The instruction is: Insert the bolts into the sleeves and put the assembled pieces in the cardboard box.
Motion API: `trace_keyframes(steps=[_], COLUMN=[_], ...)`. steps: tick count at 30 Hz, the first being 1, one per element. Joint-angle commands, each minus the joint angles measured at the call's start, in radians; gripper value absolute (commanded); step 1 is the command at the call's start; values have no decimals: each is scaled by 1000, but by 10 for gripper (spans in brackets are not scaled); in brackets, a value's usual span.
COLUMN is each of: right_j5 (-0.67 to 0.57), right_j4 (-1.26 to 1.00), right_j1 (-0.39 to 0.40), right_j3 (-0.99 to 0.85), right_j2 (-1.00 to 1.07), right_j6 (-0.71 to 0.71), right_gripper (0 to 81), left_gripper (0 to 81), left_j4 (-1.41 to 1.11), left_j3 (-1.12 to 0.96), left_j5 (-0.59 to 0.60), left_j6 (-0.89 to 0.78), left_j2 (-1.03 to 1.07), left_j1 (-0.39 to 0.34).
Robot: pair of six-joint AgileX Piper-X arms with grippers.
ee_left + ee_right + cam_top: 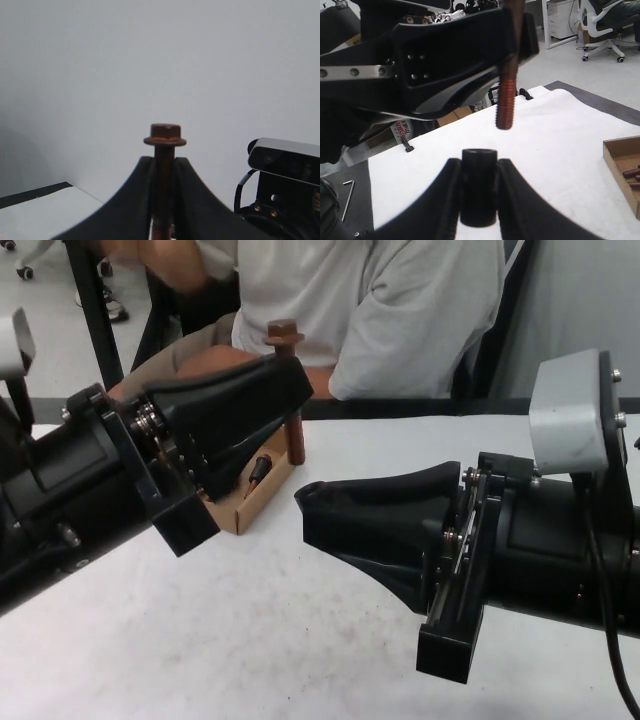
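My left gripper is shut on a rusty brown bolt, held upright with its hex head above the fingers. In the high view the bolt pokes out above the left gripper, and its shaft hangs below in front of the cardboard box. My right gripper is shut on a black sleeve, its open end up. The bolt's threaded tip hangs just above and slightly beside the sleeve's opening, apart from it. The right gripper sits at mid-bench in the high view, its fingers hiding the sleeve.
The cardboard box holds a few brown pieces. A dark piece lies in the box. A person in a grey shirt sits behind the bench. White bench surface spreads in front of the arms.
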Motion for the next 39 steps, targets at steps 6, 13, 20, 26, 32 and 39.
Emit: trace_keyframes(steps=[6, 13, 20, 26, 32, 39], right_j5=[-6, -4, 45, 48, 48, 48], right_j4=[-13, -13, -13, -16, -20, -38], right_j1=[-7, -7, -7, -7, -7, -7], right_j3=[-7, -7, -7, -7, -7, -7], right_j2=[-4, -4, -4, -4, -4, -4], right_j6=[0, -9, -10, -33, -26, -26], right_gripper=[2, 2, 2, 2, 2, 2], left_gripper=[8, 8, 8, 8, 8, 8], left_j4=[-35, -35, -35, -35, -31, -28], left_j3=[-1, -1, -1, -1, -1, -1], left_j5=[12, 33, 37, 40, 40, 40], left_j6=[-29, -34, -52, -73, -67, -62], left_j2=[2, 2, 2, 2, 2, 2], left_j1=[-22, -20, -20, -20, -20, -20])
